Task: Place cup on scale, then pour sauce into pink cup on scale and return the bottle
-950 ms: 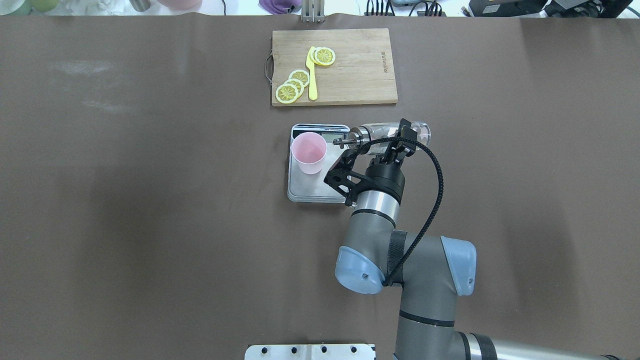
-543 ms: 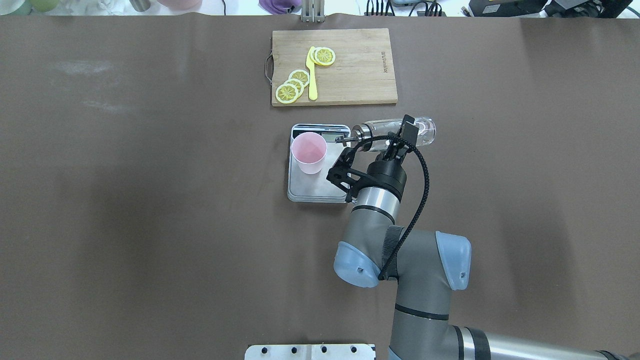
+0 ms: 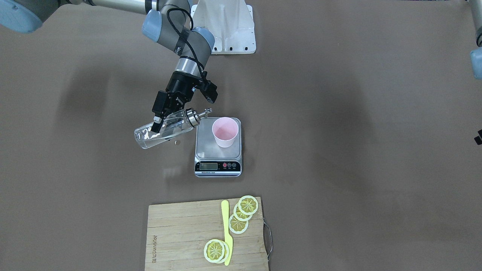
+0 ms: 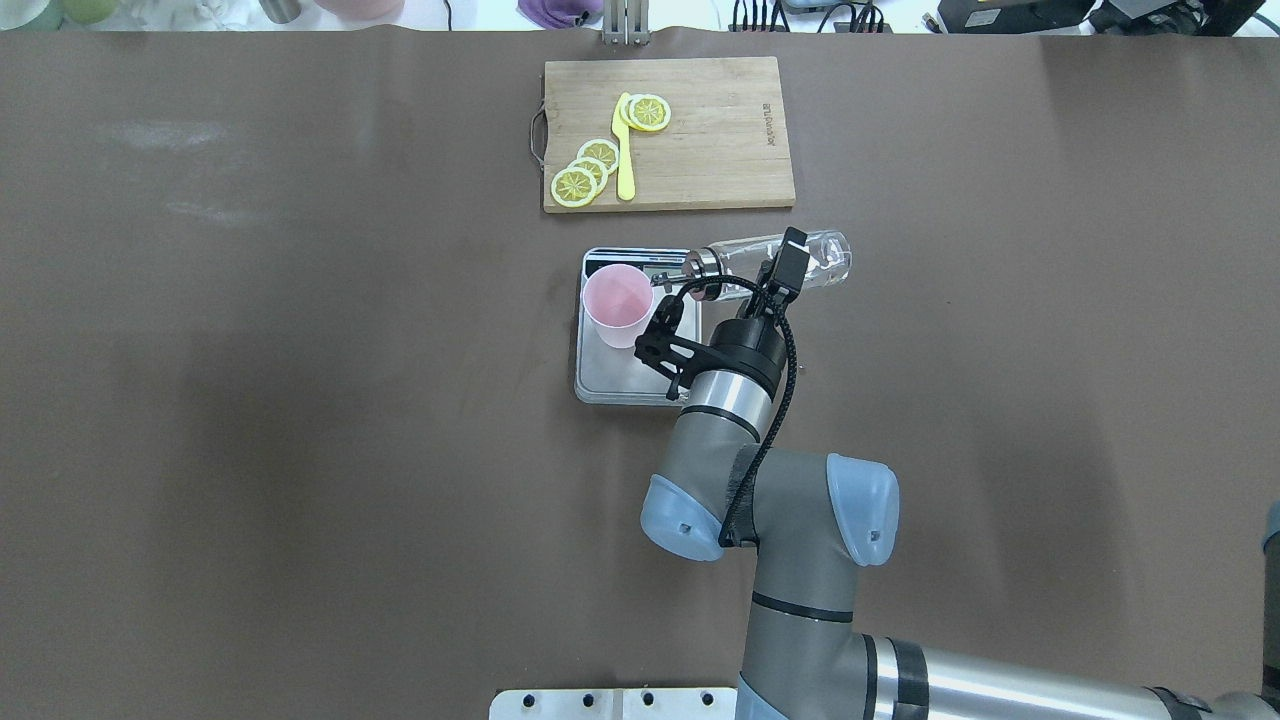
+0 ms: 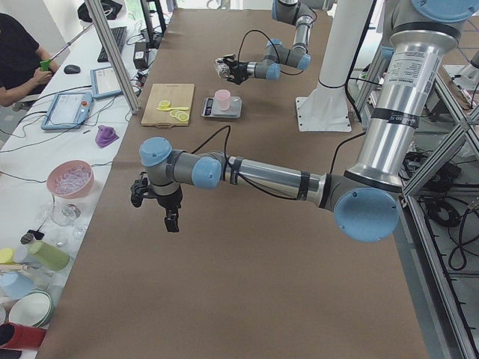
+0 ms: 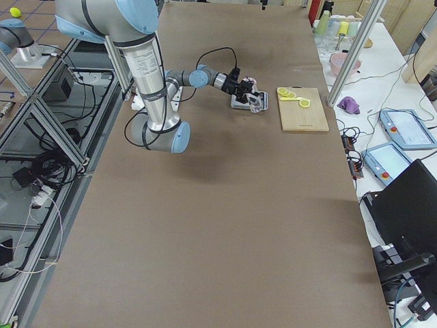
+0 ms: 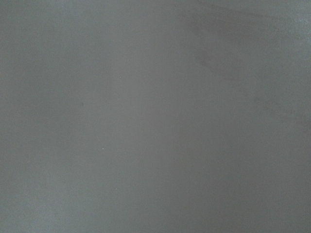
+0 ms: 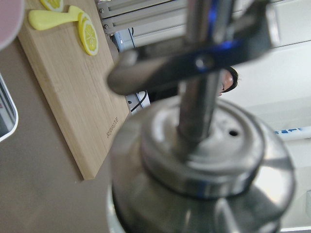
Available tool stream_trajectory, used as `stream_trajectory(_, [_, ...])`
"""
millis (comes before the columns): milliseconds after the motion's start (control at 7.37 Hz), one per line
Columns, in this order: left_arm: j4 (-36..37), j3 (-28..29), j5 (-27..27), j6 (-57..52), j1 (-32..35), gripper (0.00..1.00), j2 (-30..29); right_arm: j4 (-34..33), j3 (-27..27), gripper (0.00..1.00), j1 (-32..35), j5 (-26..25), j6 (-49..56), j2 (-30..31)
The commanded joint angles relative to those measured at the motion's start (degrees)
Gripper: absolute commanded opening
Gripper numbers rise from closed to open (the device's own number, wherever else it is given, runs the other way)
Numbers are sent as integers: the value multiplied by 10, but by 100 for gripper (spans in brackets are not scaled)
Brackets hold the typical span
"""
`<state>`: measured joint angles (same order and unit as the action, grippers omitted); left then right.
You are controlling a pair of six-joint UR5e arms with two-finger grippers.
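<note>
My right fingers point(image 4: 790, 262) are clamping the bottle point(image 4: 822, 256), holding it nearly level at mid-frame, its spout point(image 4: 668, 281) just beside the cup point(image 4: 618, 298) standing on the scale point(image 4: 612, 378); I judge the pour is starting, needing the spout over the rim, then more tilt.

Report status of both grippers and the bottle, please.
Right gripper shut on bottle, tilted, spout toward cup on scale. Left gripper far off, empty, open or shut unclear. Nothing between spout and cup.

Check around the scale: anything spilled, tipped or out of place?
Nothing stands out. The cup stands upright on the scale, whose platform looks dry. The right gripper holds the bottle tilted near level, spout by the cup's rim, with no liquid visible on the table.
</note>
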<state>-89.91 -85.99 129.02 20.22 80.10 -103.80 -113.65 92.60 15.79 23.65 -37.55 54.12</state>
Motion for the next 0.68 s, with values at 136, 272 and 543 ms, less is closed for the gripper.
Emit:
stream_trajectory(136, [1, 0, 0, 1, 0, 98, -1, -29, -9, 0, 8, -25, -1, -3])
stream_trajectory(272, [0, -1, 0, 1, 0, 98, -1, -33, -9, 0, 12, -35, -2, 0])
stream_trajectory(543, [0, -1, 0, 1, 0, 98, -2, -41, -9, 0, 13, -53, -1, 1])
